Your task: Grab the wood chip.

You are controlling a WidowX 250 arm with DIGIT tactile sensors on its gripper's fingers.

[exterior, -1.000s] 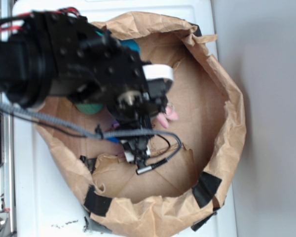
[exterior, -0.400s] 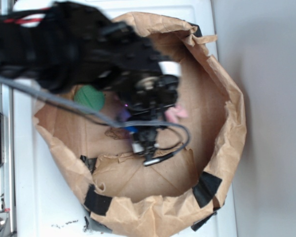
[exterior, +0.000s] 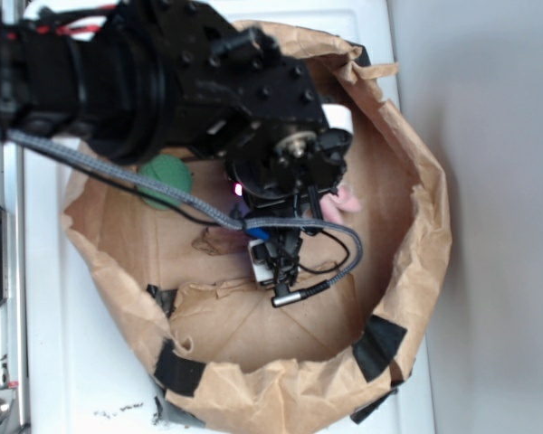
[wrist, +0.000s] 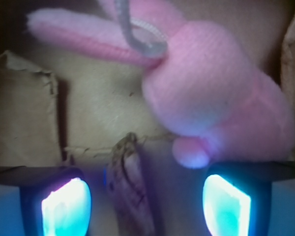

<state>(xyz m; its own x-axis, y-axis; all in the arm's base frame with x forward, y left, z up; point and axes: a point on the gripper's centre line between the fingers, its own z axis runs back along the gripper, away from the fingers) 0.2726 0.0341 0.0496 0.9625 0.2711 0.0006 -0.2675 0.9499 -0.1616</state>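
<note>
Black gripper (wrist: 145,201) open, its two glowing cyan pads (wrist: 66,209) apart, with the flat, jagged-edged brown wood chip (wrist: 130,189) lying between them on the brown paper floor, untouched. Pink plush rabbit toy (wrist: 211,93) with grey cord loop (wrist: 137,34) sits just beyond, toward the right pad. All lies inside the torn brown paper bag (exterior: 416,226), black tape at its rim; no legible writing.
</note>
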